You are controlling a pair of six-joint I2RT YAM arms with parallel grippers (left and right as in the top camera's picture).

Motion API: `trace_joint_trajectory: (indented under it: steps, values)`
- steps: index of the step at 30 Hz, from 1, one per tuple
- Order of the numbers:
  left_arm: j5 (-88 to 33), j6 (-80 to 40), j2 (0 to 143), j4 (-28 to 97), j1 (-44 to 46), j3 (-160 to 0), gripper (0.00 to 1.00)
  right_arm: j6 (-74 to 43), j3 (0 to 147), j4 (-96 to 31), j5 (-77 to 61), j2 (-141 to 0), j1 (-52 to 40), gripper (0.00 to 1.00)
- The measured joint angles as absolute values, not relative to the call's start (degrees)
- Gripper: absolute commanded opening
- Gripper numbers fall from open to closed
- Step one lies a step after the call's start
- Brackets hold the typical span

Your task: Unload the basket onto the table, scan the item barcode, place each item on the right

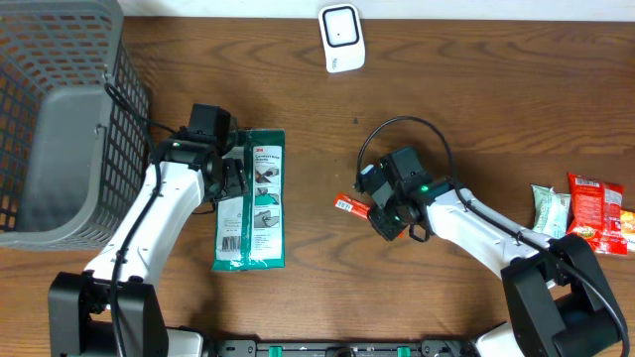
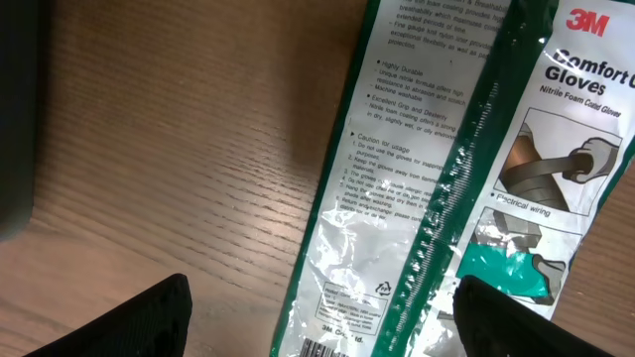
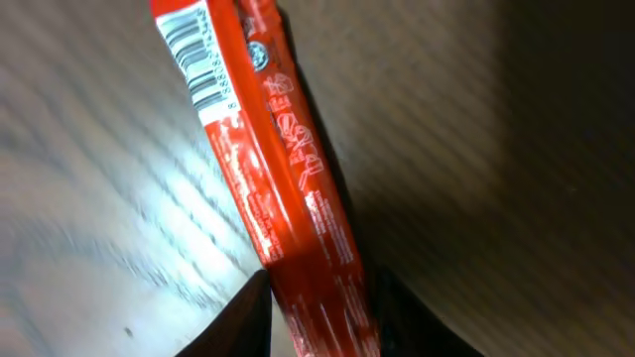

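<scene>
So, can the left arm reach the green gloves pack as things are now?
Probably yes. The left gripper is open directly over the gloves pack, which lies flat on the table with nothing on top; the right gripper, closed on a red packet, is well aside.

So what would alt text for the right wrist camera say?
A slim red packet, barcode at its upper end, sits pinched between the right gripper's two dark fingers, against a blurred wooden table.
</scene>
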State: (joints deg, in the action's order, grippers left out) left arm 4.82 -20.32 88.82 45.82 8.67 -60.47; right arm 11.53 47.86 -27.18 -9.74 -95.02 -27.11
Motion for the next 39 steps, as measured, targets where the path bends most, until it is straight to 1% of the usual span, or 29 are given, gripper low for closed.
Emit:
trace_joint_trajectory:
  steps: [4,6,7,9,10,13,15,18,22,23,25,27,29,33,39]
  values:
    - [4.8,-20.3,88.8,45.8,8.7,-60.5,0.85,2.8,47.9,-25.9,-10.4,-95.0,-27.1,0.28]
    - [4.8,-20.3,88.8,45.8,8.7,-60.5,0.85,-0.8,47.9,-25.2,-10.6,-95.0,-27.1,0.29]
    - [4.8,-20.3,88.8,45.8,8.7,-60.5,0.85,-2.2,47.8,-24.7,-10.7,-95.0,-27.1,0.36]
    - [4.8,-20.3,88.8,45.8,8.7,-60.5,0.85,-4.6,47.8,-23.9,-10.7,-95.0,-27.1,0.43]
    - [4.8,-20.3,88.8,45.8,8.7,-60.5,0.85,-5.4,47.8,-23.5,-10.8,-95.0,-27.1,0.45]
    - [4.8,-20.3,88.8,45.8,8.7,-60.5,0.85,-7.3,47.8,-23.3,-10.9,-95.0,-27.1,0.57]
    - [4.8,-20.3,88.8,45.8,8.7,-60.5,0.85,-7.3,47.8,-23.8,-10.9,-95.0,-27.1,0.61]
    - [4.8,-20.3,88.8,45.8,8.7,-60.5,0.85,-4.7,47.8,-25.8,-11.0,-95.0,-27.1,0.62]
    - [4.8,-20.3,88.8,45.8,8.7,-60.5,0.85,2.2,47.8,-28.3,-10.9,-95.0,-27.1,0.53]
    - [4.8,-20.3,88.8,45.8,8.7,-60.5,0.85,3.5,47.7,-28.6,-10.9,-95.0,-27.1,0.49]
    - [4.8,-20.3,88.8,45.8,8.7,-60.5,0.85,5.5,47.5,-28.6,-10.9,-95.0,-27.1,0.43]
    - [4.8,-20.3,88.8,45.8,8.7,-60.5,0.85,7.0,47.2,-28.4,-10.9,-95.0,-27.1,0.4]
    - [4.8,-20.3,88.8,45.8,8.7,-60.5,0.86,7.8,47.0,-28.1,-10.9,-95.0,-27.1,0.33]
    - [4.8,-20.3,88.8,45.8,8.7,-60.5,0.85,6.7,45.3,-24.2,-11.0,-94.5,-27.1,0.29]
    - [4.8,-20.3,88.8,45.8,8.7,-60.5,0.85,4.6,44.0,-22.1,-11.0,-93.8,-27.1,0.29]
